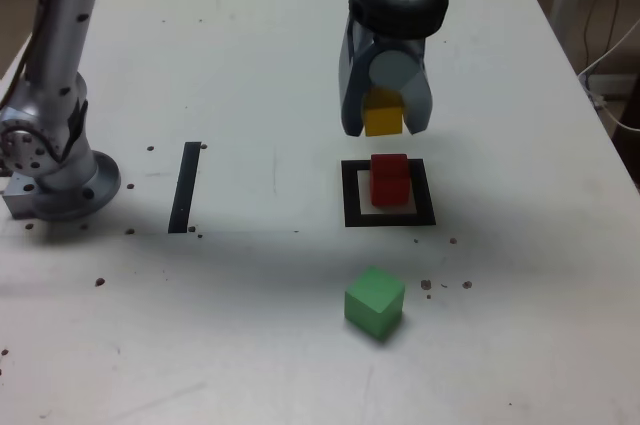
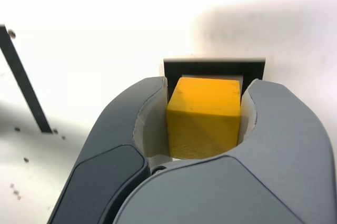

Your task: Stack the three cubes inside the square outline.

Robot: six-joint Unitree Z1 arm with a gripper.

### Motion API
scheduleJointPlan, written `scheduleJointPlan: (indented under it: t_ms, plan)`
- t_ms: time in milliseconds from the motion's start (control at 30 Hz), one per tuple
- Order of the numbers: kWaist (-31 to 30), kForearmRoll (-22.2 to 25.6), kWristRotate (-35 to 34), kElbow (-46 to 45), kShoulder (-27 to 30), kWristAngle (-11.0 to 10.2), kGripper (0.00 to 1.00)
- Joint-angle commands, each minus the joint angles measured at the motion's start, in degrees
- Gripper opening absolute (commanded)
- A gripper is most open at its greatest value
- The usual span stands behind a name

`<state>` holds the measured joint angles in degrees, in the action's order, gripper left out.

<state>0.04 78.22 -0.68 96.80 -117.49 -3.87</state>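
My gripper (image 1: 384, 121) is shut on the yellow cube (image 1: 383, 116) and holds it in the air just behind and above the red cube (image 1: 390, 178). The red cube stands inside the black square outline (image 1: 352, 195) on the white table. The green cube (image 1: 375, 302) sits alone on the table in front of the outline, apart from it. In the wrist view the yellow cube (image 2: 204, 123) fills the space between the two grey fingers (image 2: 126, 124), and part of the square outline (image 2: 212, 67) shows beyond it; the red cube is hidden there.
A thin black strip (image 1: 185, 187) lies on the table at the exterior view's left, also seen as the black strip (image 2: 23, 81) in the wrist view. The arm's base (image 1: 55, 160) stands at the far left. Small dark specks dot the table. Cables hang off the right edge.
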Motion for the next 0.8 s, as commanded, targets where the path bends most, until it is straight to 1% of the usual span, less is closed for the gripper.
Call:
scheduleJointPlan:
  t_ms: [0,333,767]
  plan:
    - [-0.8,1.0,-0.2,1.5,-0.7,0.7,0.28]
    - [-2.3,3.0,-0.4,4.1,-2.7,2.9,0.28]
    - [-2.4,3.2,0.1,4.2,-5.3,4.4,0.28]
